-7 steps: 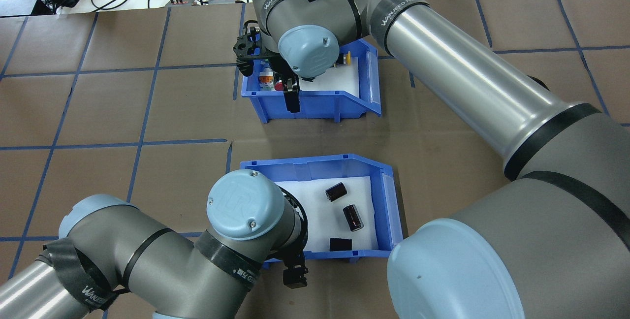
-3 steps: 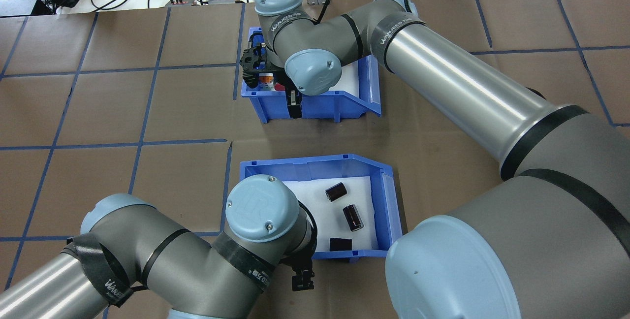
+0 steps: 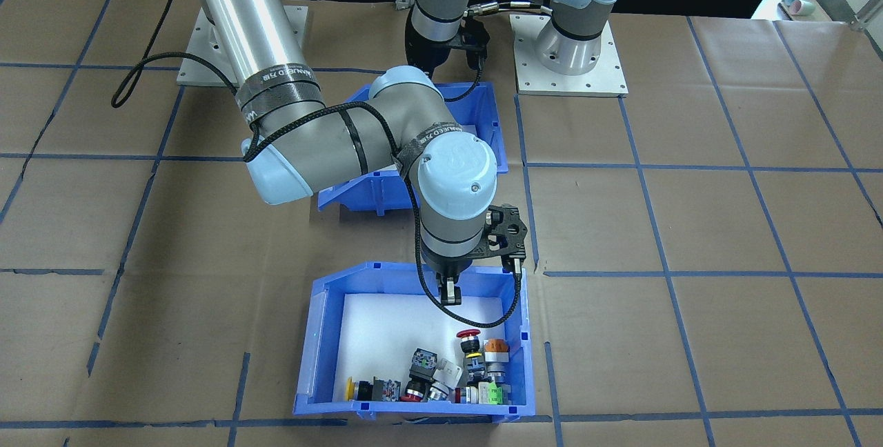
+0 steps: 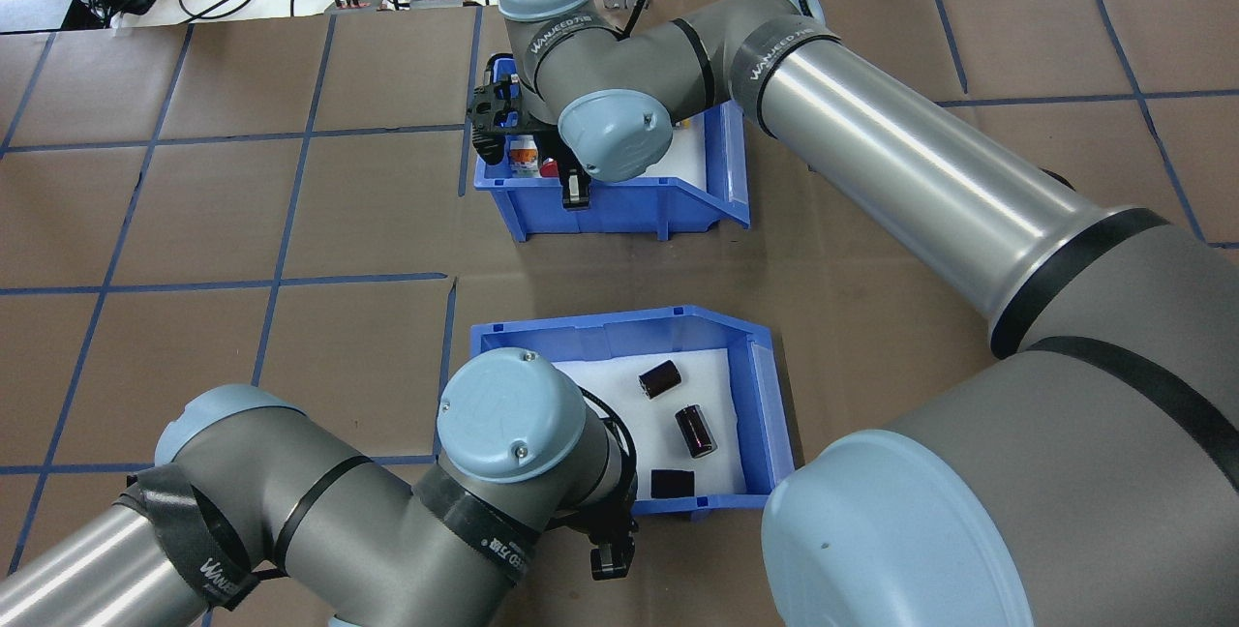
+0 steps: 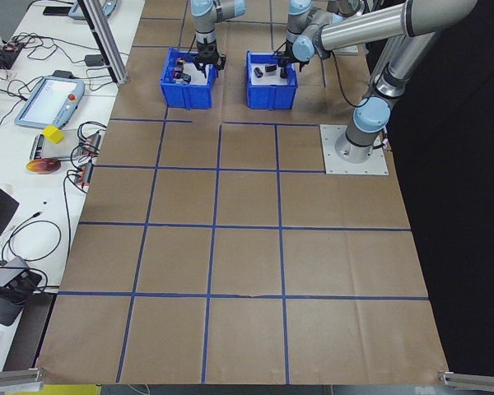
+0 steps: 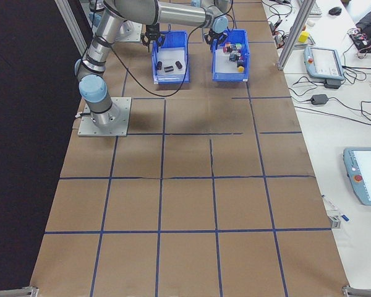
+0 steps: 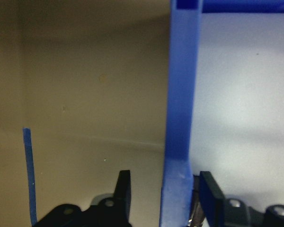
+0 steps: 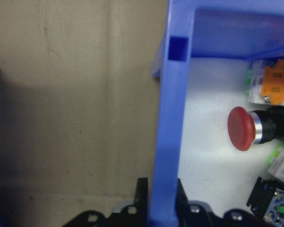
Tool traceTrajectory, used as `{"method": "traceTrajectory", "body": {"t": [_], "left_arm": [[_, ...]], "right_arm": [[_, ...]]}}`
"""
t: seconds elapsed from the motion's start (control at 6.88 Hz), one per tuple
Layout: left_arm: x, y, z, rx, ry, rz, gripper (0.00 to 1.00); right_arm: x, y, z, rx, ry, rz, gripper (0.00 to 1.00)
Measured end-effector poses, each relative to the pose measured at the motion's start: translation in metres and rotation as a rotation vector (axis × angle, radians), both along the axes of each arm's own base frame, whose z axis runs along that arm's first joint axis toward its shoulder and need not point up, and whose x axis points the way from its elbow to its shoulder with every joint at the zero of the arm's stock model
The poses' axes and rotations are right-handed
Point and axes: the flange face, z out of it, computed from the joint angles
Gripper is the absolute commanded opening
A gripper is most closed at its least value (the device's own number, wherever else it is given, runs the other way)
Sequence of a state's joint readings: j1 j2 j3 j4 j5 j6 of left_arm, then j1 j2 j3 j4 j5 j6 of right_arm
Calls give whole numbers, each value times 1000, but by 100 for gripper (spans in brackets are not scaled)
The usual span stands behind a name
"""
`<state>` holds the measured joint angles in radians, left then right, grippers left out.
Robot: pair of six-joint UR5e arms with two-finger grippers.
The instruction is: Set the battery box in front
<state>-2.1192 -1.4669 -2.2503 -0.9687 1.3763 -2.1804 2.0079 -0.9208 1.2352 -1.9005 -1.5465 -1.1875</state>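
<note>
The left hand (image 7: pixel 161 198) straddles the near wall of the blue plastic battery box (image 4: pixel 619 327), fingers spread either side. The right hand (image 8: pixel 158 198) pinches the wall of the blue plastic bin of push-buttons (image 4: pixel 619 206).

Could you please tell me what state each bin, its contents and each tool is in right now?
battery box: upright on the table, on the robot's side of the other bin.
batteries: three, loose on the white floor.
button bin: upright on the table, its wall gripped.
buttons: heaped at one end.
left tool: open, straddling the battery box wall.
right tool: shut on the button bin wall.
</note>
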Motion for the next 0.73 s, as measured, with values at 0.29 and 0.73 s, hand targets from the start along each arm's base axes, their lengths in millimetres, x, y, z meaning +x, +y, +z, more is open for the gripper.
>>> {"method": "traceTrajectory", "body": {"t": [0.29, 0.73], "left_arm": [[1, -2, 10, -29, 13, -36, 0], [19, -18, 33, -98, -20, -85, 0]], "right_arm": [[-18, -10, 39, -16, -1, -19, 15], [-110, -38, 80, 7, 28, -38, 4]]}}
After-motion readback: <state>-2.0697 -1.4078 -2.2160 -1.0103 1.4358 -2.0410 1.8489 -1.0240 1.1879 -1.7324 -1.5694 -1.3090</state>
